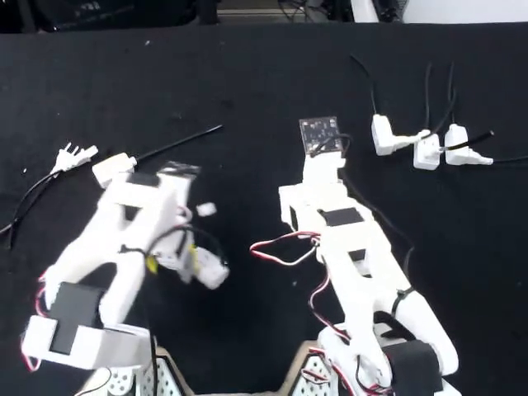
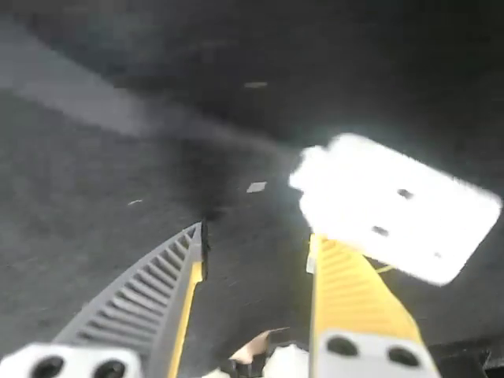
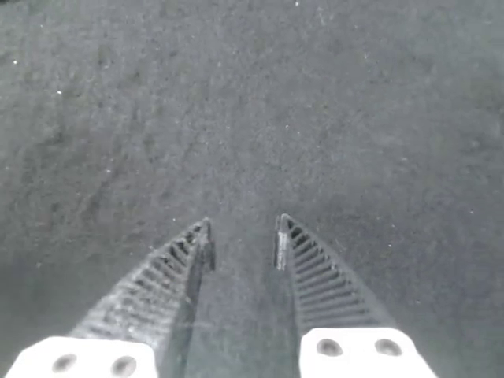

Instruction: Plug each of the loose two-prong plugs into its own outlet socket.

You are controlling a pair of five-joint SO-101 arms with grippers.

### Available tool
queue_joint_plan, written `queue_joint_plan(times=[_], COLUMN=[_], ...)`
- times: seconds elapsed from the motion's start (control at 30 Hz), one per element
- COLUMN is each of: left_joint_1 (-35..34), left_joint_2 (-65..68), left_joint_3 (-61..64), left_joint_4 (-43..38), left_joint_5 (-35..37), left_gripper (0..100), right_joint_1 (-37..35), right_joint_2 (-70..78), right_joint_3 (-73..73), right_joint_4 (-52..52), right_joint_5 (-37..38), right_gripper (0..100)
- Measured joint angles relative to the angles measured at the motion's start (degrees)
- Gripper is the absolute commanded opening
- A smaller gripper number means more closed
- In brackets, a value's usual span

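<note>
- High view: the left arm leans toward the far left, its tip over a white socket block. A loose plug lies well left of the block.
- The left gripper has its fingers spread wide and holds nothing. The socket block sits just past its yellow finger.
- The right arm stretches toward the far centre.
- The right gripper points down at the black table, its fingers narrowly parted and empty.
- Other white plugs and sockets sit at the far right.

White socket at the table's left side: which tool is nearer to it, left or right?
Left. The left tool hangs open right beside the white socket, nearly at its edge. The right tool is over bare black table near the middle, well apart.
</note>
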Motion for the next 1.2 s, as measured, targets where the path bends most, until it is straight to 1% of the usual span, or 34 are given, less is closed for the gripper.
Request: queue_joint_plan(times=[0.1,0.27,0.37,0.43,0.53,0.6,0.8,0.9,0.97,1.07,1.2], left_joint_1=[5.54,9.41,9.41,7.91,4.57,3.34,3.52,2.46,-0.53,-6.24,-13.36], left_joint_2=[0.0,-0.09,-0.09,-0.09,-0.09,-0.09,-0.09,-0.09,-0.09,-0.09,-0.09], left_joint_3=[0.0,0.0,-1.93,-4.48,-6.95,-6.95,-6.86,-4.57,-2.64,-0.09,0.09], left_joint_4=[-2.11,-3.52,1.58,4.75,5.19,2.73,-4.13,-8.18,-11.52,-15.82,-17.05], left_joint_5=[1.76,2.2,2.37,2.2,1.23,0.0,-0.09,-0.62,-1.05,-4.92,-9.05], left_gripper=[22,22,22,22,22,22,22,22,22,22,22], right_joint_1=[0.26,0.26,0.26,0.26,0.26,0.26,0.26,0.26,0.26,0.26,0.26], right_joint_2=[0.0,0.0,0.0,0.0,0.0,0.0,0.0,0.0,0.0,0.0,0.0], right_joint_3=[0.0,0.0,0.0,0.0,0.0,0.0,0.0,0.0,0.0,0.0,0.0], right_joint_4=[0.0,0.0,0.0,-0.18,-0.18,-0.18,-0.18,-0.18,-0.18,-0.18,-0.18], right_joint_5=[0.0,0.0,0.0,0.0,0.0,0.0,0.0,0.0,0.0,0.0,0.0], right_gripper=[12.3,12.3,12.3,12.3,12.3,12.3,12.3,12.3,12.3,12.3,12.3])
